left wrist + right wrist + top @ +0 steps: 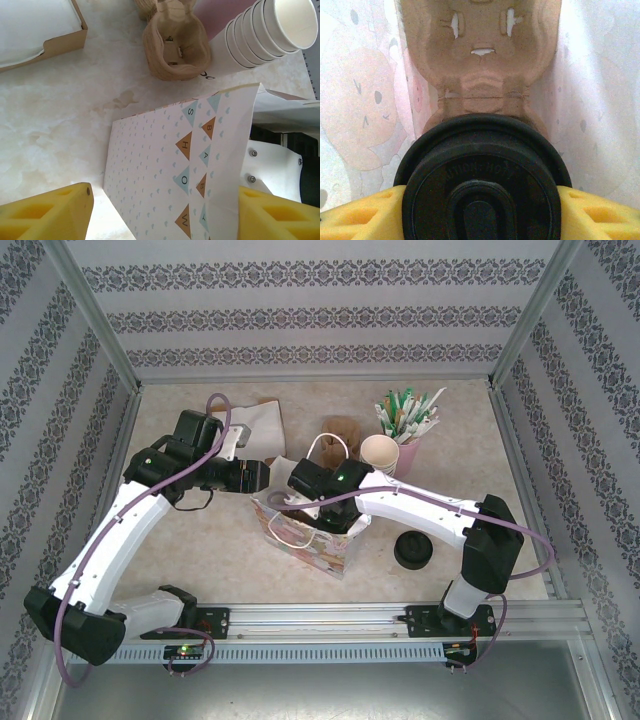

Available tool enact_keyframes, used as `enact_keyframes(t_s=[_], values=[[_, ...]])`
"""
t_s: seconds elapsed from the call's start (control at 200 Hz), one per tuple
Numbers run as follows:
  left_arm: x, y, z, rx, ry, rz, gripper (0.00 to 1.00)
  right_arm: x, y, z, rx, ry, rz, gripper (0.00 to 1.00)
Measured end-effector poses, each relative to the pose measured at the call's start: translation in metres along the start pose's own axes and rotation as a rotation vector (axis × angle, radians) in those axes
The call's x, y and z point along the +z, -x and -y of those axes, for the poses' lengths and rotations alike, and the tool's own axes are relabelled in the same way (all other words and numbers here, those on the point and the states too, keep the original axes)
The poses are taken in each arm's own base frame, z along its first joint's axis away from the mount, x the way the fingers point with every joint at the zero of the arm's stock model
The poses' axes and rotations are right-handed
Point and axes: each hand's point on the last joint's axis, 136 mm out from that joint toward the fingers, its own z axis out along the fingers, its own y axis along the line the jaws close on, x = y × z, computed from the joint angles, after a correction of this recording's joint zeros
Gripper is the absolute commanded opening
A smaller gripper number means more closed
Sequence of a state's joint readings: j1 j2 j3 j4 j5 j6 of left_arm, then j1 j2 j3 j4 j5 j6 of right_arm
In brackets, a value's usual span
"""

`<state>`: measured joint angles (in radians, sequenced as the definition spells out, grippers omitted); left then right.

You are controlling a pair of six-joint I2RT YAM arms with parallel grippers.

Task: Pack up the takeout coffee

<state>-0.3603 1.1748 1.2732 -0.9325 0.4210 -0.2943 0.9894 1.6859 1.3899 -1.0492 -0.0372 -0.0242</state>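
Your right gripper [480, 215] is clamped on the coffee cup [480, 165] (lid up), holding it inside the bag [322, 550], above the cardboard carrier [480, 50]. Your left gripper [162, 210] stands apart, straddling the bag's side, likely to steady it.

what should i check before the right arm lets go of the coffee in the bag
1. Grip of the right gripper on the coffee cup: ok, it sits between the yellow fingers.
2. The lid on the cup: ok.
3. Cup inside the bag: ok, bag walls on both sides.
4. Cup seated in the cardboard tray inside the bag: cannot tell, the cup's bottom is hidden.
5. Hold of the left gripper on the bag: not ok, it is open and straddles the bag, with a gap at one finger.
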Motion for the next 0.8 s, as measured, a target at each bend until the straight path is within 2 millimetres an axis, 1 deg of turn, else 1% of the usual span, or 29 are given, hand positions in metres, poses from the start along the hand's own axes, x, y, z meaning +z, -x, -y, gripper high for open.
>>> enact_keyframes(t_s=[0.345,0.495,0.63,0.799], values=[[0.001,0.000,-0.003,-0.001,0.013,-0.001,0.69,0.003,0.001,-0.001,-0.002,-0.030,-0.007,0.47],[0.001,0.001,-0.003,-0.001,0.015,0.000,0.69,0.005,0.005,-0.001,-0.008,-0.048,0.007,0.47],[0.001,0.000,-0.003,-0.001,0.015,-0.001,0.69,0.008,0.017,-0.001,-0.008,-0.048,0.048,0.47],[0.001,0.000,-0.003,-0.002,0.015,-0.001,0.69,0.017,0.043,0.000,-0.003,-0.050,0.133,0.47]])
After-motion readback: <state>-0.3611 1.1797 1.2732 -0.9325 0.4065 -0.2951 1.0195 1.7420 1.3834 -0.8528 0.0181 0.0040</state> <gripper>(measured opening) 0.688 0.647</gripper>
